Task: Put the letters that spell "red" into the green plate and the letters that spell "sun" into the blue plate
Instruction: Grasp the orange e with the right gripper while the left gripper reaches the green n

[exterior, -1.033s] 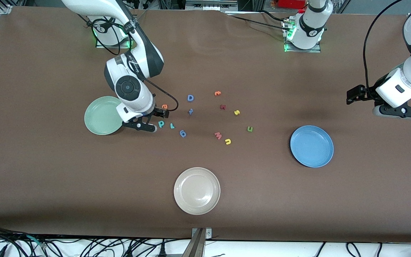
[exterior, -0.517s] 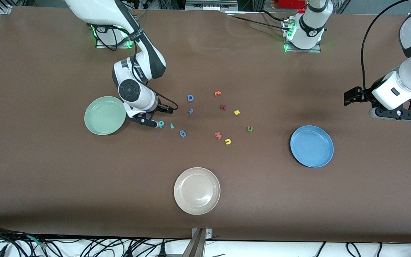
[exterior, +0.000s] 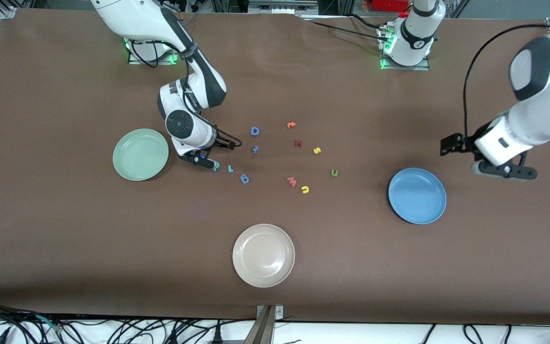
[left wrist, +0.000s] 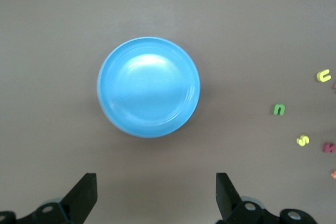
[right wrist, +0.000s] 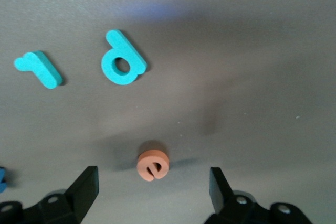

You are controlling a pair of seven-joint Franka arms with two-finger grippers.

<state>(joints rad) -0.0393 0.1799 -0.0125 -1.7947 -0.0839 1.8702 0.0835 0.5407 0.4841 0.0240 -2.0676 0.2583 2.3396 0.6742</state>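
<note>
My right gripper [right wrist: 153, 181] is low over the table beside the green plate [exterior: 140, 154], open, with the orange "e" [right wrist: 153, 166] lying flat between its fingers and touching neither. The teal "d" [right wrist: 123, 59] and teal "r" [right wrist: 38, 68] lie just past it. In the front view the right gripper [exterior: 202, 159] hides the "e" and part of the "d" [exterior: 216, 166]. The yellow "s" [exterior: 317, 150], green "n" [exterior: 334, 172] and yellow "u" [exterior: 305, 189] lie mid-table. My left gripper [left wrist: 156, 199] hangs open and empty over bare table beside the blue plate [left wrist: 149, 86].
A beige plate [exterior: 263, 255] sits near the front edge. Other loose letters lie mid-table: a blue "D" [exterior: 255, 131], a small blue letter [exterior: 255, 149], a blue "g" shape [exterior: 245, 178], an orange "t" [exterior: 291, 125], a dark red letter [exterior: 298, 143], a pink "w" [exterior: 292, 181].
My right gripper has come down around the orange "e", now covered in the front view. The left arm has swung toward the blue plate.
</note>
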